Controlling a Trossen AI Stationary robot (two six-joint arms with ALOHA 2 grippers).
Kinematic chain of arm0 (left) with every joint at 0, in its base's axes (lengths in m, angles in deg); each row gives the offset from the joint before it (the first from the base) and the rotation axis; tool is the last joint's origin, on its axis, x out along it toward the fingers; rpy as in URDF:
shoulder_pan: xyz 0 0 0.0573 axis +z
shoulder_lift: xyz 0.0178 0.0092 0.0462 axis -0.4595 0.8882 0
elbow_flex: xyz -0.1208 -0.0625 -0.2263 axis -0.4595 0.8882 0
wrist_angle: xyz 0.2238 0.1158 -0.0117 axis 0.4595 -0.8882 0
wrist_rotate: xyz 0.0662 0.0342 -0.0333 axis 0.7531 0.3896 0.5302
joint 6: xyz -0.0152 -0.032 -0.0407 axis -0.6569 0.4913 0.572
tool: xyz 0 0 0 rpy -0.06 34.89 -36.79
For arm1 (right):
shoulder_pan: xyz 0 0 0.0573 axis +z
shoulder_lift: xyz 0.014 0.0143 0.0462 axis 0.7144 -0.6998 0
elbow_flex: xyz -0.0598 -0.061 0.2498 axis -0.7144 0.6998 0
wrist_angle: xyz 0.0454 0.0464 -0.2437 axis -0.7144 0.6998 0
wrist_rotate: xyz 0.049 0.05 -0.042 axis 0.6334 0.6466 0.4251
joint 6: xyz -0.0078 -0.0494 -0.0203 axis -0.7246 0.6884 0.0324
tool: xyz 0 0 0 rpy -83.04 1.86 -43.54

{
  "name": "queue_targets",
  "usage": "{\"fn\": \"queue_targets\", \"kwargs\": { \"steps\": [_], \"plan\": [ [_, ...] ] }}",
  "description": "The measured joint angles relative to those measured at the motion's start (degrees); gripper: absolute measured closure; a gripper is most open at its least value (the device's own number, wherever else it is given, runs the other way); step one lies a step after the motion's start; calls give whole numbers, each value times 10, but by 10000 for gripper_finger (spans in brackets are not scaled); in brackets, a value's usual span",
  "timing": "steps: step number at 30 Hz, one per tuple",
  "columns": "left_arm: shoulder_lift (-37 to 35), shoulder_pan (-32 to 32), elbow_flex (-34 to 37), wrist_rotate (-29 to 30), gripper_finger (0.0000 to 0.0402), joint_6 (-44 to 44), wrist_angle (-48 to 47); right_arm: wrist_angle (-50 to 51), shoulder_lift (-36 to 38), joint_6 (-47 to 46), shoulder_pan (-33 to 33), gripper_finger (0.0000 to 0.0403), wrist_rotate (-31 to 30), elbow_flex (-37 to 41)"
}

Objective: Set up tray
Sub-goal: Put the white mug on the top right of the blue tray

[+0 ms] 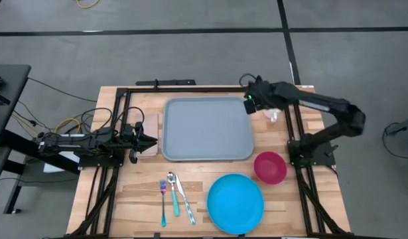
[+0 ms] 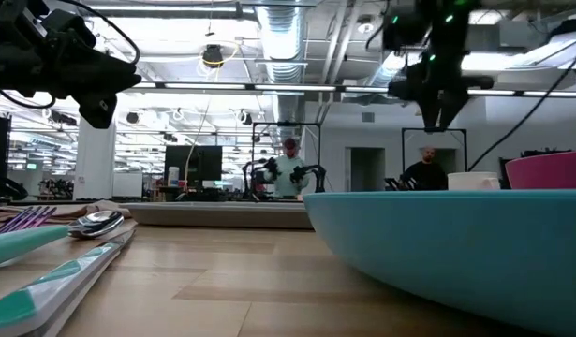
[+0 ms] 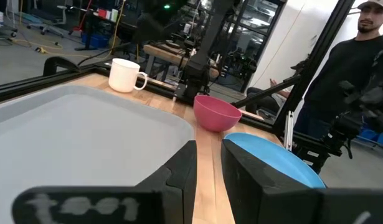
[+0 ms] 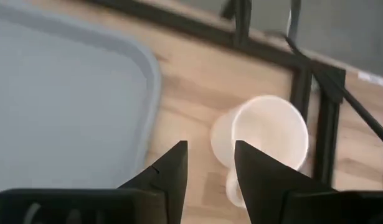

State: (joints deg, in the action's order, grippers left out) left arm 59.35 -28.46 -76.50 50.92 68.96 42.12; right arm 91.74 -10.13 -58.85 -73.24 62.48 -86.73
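The grey-blue tray (image 1: 207,129) lies flat at the table's middle, toward the far side. My left gripper (image 1: 154,141) hangs high just off the tray's left rim (image 3: 179,124), pointing right, fingers open by a narrow gap (image 3: 208,163). My right gripper (image 1: 249,103) hovers above the tray's far right corner, pointing down, fingers open (image 4: 210,155), well above the table in the low view (image 2: 444,117). An upright white mug (image 1: 274,115) (image 4: 269,134) stands on the wood just right of that corner.
A pink bowl (image 1: 270,166) and a round blue plate (image 1: 235,202) sit at the near right. A fork (image 1: 163,199), spoon (image 1: 174,192) and knife (image 1: 185,198) lie near the table's near edge. A tan napkin (image 1: 149,129) lies under my left gripper. Black frame rails (image 1: 296,133) border the table.
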Motion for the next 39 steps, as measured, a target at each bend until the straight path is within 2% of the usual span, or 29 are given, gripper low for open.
{"fn": "queue_targets", "kwargs": {
  "steps": [5, 11, 19, 24, 33, 39],
  "plan": [
    [0, 0, 0, 0, 340, 0, 0, -18, -50, 59, -57, 278, 59, -11],
    [0, 0, 0, 0, 340, 0, 0, 1, -79, 61, -104, 278, 61, -11],
    [0, 0, 0, 1, 340, 0, 0, -2, -81, 60, -118, 278, 62, -4],
    [0, 0, 0, 0, 340, 0, 0, -29, -81, 46, -127, 278, 96, 43],
    [0, 0, 0, 0, 340, 0, 0, -77, -81, 31, -126, 279, 94, 107],
    [0, 0, 0, 0, 340, 0, 0, -85, -81, 31, -126, 316, 86, 115]
  ]
}}
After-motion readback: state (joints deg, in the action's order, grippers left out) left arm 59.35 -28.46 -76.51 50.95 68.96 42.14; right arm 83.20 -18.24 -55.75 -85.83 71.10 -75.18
